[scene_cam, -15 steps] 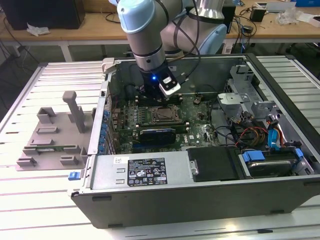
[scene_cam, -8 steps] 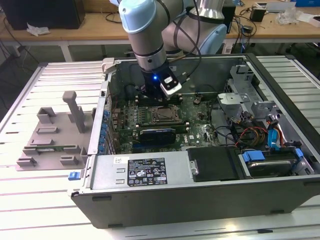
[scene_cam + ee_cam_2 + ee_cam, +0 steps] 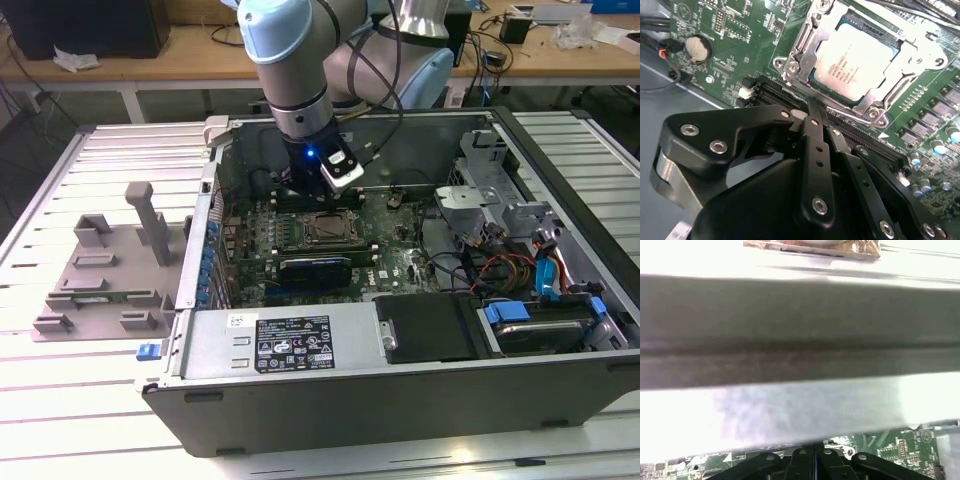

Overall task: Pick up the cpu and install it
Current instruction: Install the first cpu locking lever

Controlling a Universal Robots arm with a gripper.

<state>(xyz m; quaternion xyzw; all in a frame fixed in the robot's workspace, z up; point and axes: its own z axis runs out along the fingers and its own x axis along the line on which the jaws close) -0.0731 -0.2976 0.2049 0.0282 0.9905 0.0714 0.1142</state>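
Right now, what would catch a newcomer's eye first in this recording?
The open computer case lies on its side across the table, and the arm reaches down into it over the green motherboard. In the second wrist view, the cpu already sits inside the socket frame, its silvery top bright. The black pincer, fingers together and empty, hangs just off that frame.

A brushed silvery metal top is shown by the cpu (image 3: 856, 62), bright bare steel by its socket frame (image 3: 801, 47), matt black metal by the pincer (image 3: 812, 117), glossy green laminate by the motherboard (image 3: 747, 30), ribbed pale metal by the table (image 3: 60, 400).
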